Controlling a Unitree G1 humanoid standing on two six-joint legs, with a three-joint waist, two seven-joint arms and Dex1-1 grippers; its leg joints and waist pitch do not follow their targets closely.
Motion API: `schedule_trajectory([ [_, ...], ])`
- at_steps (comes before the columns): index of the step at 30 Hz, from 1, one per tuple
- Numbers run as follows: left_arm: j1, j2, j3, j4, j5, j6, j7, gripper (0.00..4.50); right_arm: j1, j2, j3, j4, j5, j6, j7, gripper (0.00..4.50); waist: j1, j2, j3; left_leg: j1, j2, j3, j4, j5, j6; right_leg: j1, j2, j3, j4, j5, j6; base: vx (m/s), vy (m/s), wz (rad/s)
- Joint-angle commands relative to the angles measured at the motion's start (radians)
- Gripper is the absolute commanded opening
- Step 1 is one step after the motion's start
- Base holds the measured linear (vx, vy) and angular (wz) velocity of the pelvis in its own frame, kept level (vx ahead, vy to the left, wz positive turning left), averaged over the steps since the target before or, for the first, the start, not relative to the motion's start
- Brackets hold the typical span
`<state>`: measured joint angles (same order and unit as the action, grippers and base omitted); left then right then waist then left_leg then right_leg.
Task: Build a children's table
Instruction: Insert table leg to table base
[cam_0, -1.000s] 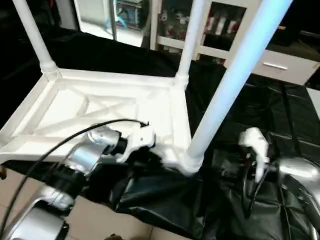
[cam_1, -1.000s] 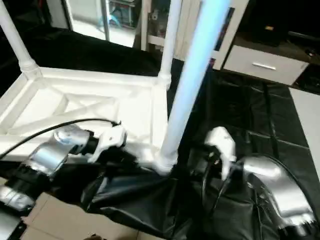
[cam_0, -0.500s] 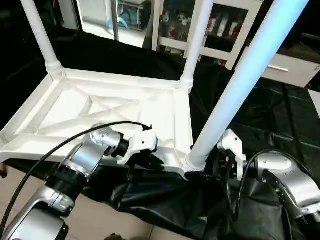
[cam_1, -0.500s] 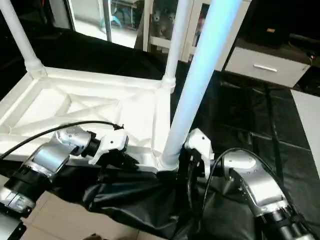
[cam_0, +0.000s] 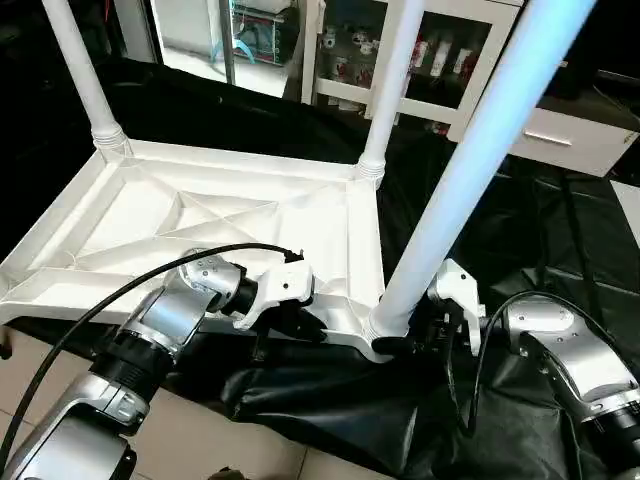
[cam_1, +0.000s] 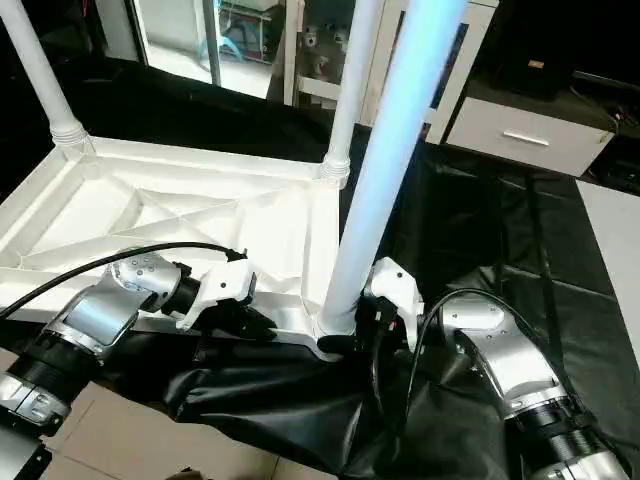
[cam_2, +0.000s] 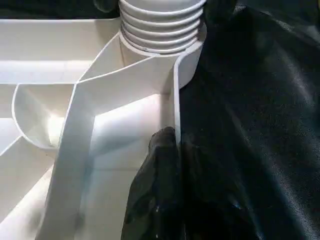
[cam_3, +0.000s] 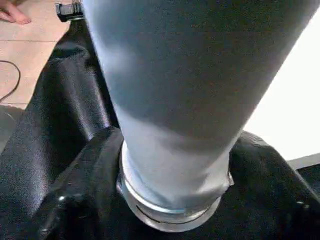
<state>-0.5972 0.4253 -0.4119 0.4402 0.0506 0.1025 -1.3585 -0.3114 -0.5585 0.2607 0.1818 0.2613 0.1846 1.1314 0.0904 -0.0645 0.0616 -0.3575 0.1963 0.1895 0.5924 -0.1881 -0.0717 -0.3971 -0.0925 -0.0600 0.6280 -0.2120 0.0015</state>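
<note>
The children's table lies upside down on the black-draped work table, its ribbed tabletop (cam_0: 200, 215) facing up. Three white legs stand in its corner sockets: far left (cam_0: 85, 75), far right (cam_0: 390, 80) and near right (cam_0: 470, 170). My left gripper (cam_0: 290, 320) sits at the tabletop's near rim and is shut on the thin rim wall (cam_2: 175, 100), with one black finger (cam_2: 160, 165) lying inside it. My right gripper (cam_0: 405, 335) reaches in from the right at the foot of the near right leg (cam_3: 170, 100). Its fingers (cam_3: 65, 210) hug the leg's base on both sides.
The black cloth (cam_0: 330, 410) hangs in folds over the work table's front edge, above the tiled floor (cam_0: 200, 450). My left arm's cable (cam_0: 130, 280) arcs over the tabletop's near rim. A white glass-door cabinet (cam_0: 440, 50) and a drawer unit (cam_0: 570, 140) stand behind.
My right gripper has come in from the right to the foot of the near right leg and narrowed around it. The left gripper has stayed on the rim. The camera has shifted slightly.
</note>
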Motion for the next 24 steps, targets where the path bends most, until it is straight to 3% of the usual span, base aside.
schedule_trajectory([
  [1, 0.028, -0.003, -0.067, 0.006, 0.036, 0.002, -0.015, 0.00, -0.008, -0.002, 0.000, 0.010, -0.019, -0.018, 0.016, 3.04, 0.000, -0.002, -0.070, 0.007, 0.038, -0.009, -0.061, -0.105, 0.079, 0.053, -0.053, 0.047, -0.055, 0.024, -0.280, 0.000, 0.000, 0.00],
  [3, 0.028, -0.002, -0.068, 0.008, 0.038, 0.001, -0.015, 0.00, -0.007, 0.000, 0.001, 0.015, -0.023, -0.027, 0.019, 2.83, 0.000, -0.002, -0.071, 0.006, 0.038, -0.010, -0.061, -0.103, 0.081, 0.054, -0.053, 0.047, -0.054, 0.028, -0.282, 0.000, 0.000, 0.00],
  [11, 0.025, -0.012, -0.054, 0.027, 0.037, -0.006, 0.010, 0.00, 0.006, 0.033, -0.018, 0.037, -0.011, -0.017, -0.025, 2.72, -0.001, -0.003, -0.072, 0.008, 0.038, -0.010, -0.061, -0.116, 0.076, 0.053, -0.053, 0.046, -0.055, 0.019, -0.282, 0.000, 0.000, 0.00],
  [14, 0.014, -0.044, -0.030, 0.059, 0.036, -0.001, 0.068, 0.00, 0.007, 0.074, -0.046, 0.076, -0.018, 0.020, -0.123, 2.71, -0.004, -0.005, -0.065, 0.009, 0.038, -0.011, -0.067, -0.178, 0.049, 0.049, -0.053, 0.045, -0.069, -0.088, -0.260, 0.000, 0.000, 0.00],
  [15, 0.008, -0.056, -0.022, 0.071, 0.037, 0.002, 0.092, 0.00, 0.004, 0.086, -0.053, 0.086, -0.023, 0.033, -0.155, 2.70, -0.006, -0.004, -0.059, 0.016, 0.040, -0.015, -0.075, -0.258, 0.015, 0.046, -0.056, 0.044, -0.083, -0.227, -0.228, 0.000, 0.000, 0.00],
  [18, -0.025, -0.115, 0.015, 0.124, 0.037, 0.023, 0.200, 0.00, -0.009, 0.156, -0.094, 0.118, -0.031, 0.109, -0.311, 2.70, -0.010, -0.003, -0.054, 0.023, 0.039, -0.020, -0.078, -0.335, -0.018, 0.038, -0.059, 0.043, -0.100, -0.384, -0.179, -0.039, 0.003, 0.00],
  [21, -0.060, -0.161, 0.033, 0.167, 0.041, 0.041, 0.276, 0.00, -0.022, 0.231, -0.138, 0.136, -0.031, 0.167, -0.453, 2.70, -0.020, -0.008, -0.055, 0.015, 0.035, -0.029, -0.086, -0.342, -0.042, 0.040, -0.058, 0.039, -0.105, -0.430, -0.135, 0.000, 0.000, 0.00],
  [23, -0.081, -0.187, 0.043, 0.193, 0.049, 0.060, 0.333, 0.00, -0.031, 0.268, -0.155, 0.153, -0.047, 0.180, -0.535, 2.69, -0.025, -0.005, -0.058, 0.019, 0.035, -0.031, -0.086, -0.344, -0.049, 0.037, -0.060, 0.038, -0.107, -0.419, -0.131, 0.000, 0.000, 0.00],
  [24, -0.126, -0.243, 0.072, 0.249, 0.062, 0.099, 0.468, 0.00, -0.048, 0.328, -0.175, 0.191, -0.087, 0.187, -0.679, 2.69, -0.031, -0.008, -0.058, 0.018, 0.035, -0.032, -0.086, -0.345, -0.043, 0.038, -0.059, 0.037, -0.108, -0.402, -0.137, 0.000, 0.000, 0.00],
])
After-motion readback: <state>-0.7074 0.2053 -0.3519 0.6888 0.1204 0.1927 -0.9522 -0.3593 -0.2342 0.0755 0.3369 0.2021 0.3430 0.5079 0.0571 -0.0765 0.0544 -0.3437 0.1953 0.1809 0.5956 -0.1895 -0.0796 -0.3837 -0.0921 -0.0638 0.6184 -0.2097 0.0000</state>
